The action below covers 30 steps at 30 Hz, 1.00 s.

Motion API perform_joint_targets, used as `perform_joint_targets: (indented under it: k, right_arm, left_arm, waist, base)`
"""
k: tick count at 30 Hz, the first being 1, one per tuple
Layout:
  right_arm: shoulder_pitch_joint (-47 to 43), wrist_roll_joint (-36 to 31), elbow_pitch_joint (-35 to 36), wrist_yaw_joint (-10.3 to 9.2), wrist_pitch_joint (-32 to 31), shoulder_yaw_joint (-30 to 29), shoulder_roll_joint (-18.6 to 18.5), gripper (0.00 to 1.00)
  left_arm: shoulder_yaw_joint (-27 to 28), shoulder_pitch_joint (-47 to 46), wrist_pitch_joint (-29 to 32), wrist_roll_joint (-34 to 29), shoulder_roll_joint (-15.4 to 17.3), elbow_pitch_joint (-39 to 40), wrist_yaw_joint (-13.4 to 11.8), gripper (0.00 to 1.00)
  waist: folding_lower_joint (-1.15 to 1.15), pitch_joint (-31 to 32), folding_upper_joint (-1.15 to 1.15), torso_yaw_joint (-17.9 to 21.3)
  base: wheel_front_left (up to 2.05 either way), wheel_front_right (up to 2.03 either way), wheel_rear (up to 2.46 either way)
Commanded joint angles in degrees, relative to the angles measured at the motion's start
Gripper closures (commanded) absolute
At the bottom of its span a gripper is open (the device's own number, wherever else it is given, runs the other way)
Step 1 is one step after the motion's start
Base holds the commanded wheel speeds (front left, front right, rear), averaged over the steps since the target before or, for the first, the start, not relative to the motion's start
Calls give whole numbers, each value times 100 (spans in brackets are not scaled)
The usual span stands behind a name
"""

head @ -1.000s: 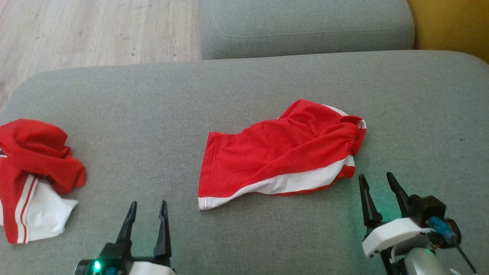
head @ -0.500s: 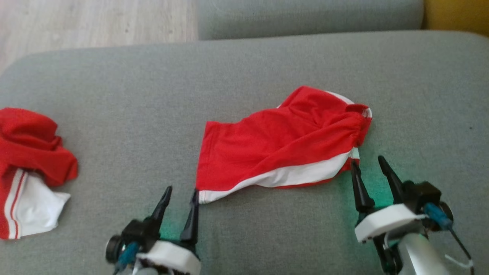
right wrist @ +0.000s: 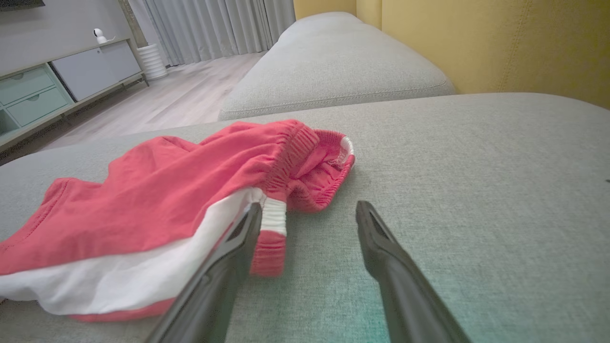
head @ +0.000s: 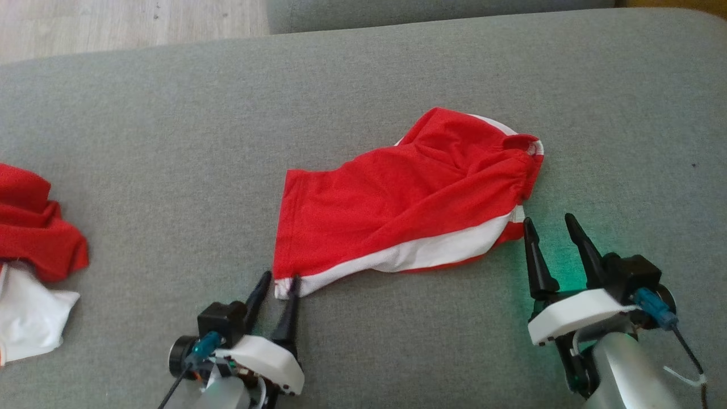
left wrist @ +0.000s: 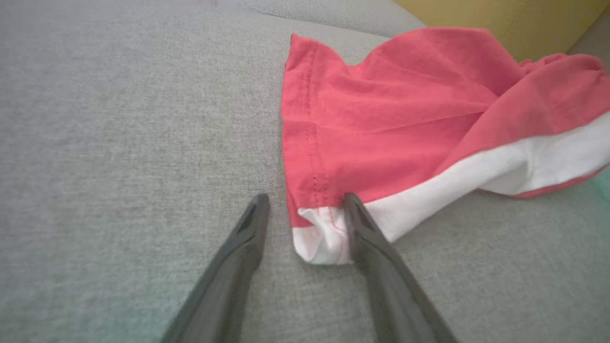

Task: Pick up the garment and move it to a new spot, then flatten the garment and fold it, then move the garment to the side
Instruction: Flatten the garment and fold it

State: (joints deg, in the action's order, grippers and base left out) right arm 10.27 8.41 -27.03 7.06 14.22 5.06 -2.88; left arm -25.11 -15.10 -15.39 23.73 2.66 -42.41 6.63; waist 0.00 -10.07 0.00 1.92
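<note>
The garment (head: 397, 204) is a pair of red shorts with a white side stripe, lying rumpled in the middle of the grey sofa cushion (head: 170, 142). My left gripper (head: 280, 278) stands open at its near-left hem corner. In the left wrist view the white corner of the garment (left wrist: 381, 119) lies between the fingers of the left gripper (left wrist: 305, 197), touching the right one. My right gripper (head: 550, 219) is open at the elastic waistband end. In the right wrist view the left finger of the right gripper (right wrist: 310, 206) overlaps the waistband edge of the garment (right wrist: 167, 205).
A second red and white piece of clothing (head: 34, 238) lies crumpled at the cushion's left edge. Another grey cushion (head: 397, 11) sits behind, with wooden floor (head: 113, 23) to the far left. A yellow backrest (right wrist: 500, 43) rises on the right.
The head camera has tilted down. My left gripper has moved right and forward to the garment's hem corner. My right gripper has crept forward to the waistband end.
</note>
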Motion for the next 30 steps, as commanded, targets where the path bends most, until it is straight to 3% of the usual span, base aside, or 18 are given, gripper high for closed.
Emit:
perform_joint_targets:
  k: [1,2,6,12,19,26,30]
  right_arm:
    - [220,21,181,43,77,125,0,0]
    - [225,37,174,43,77,142,0,0]
    - [275,115,114,43,78,239,0,0]
    - [483,287,-275,43,78,439,-19,0]
    - [795,596,-908,43,78,752,-146,0]
    - [884,934,-1000,43,78,1070,-208,0]
    - [862,1108,-947,43,78,1213,-272,45]
  left_arm:
    - [23,-62,39,74,21,-90,32,79]
    - [-50,-88,39,123,21,-133,40,100]
    - [-241,-194,39,317,21,-189,61,100]
    - [113,-232,39,156,21,221,-99,100]
    - [260,-178,39,13,21,388,-94,100]
    - [347,-145,39,-59,21,426,-80,100]
    - [408,-107,39,-109,21,443,-71,100]
  waist:
    - [0,-12,0,-6]
    - [0,-20,0,-11]
    - [0,-56,0,-45]
    - [0,-104,0,-120]
    - [0,-117,0,-179]
    - [0,-110,0,-194]
    - [0,-85,0,-186]
  base:
    - [0,0,0]
    - [0,0,0]
    - [0,0,0]
    - [0,0,0]
    - [0,0,0]
    - [0,0,0]
    - [0,0,0]
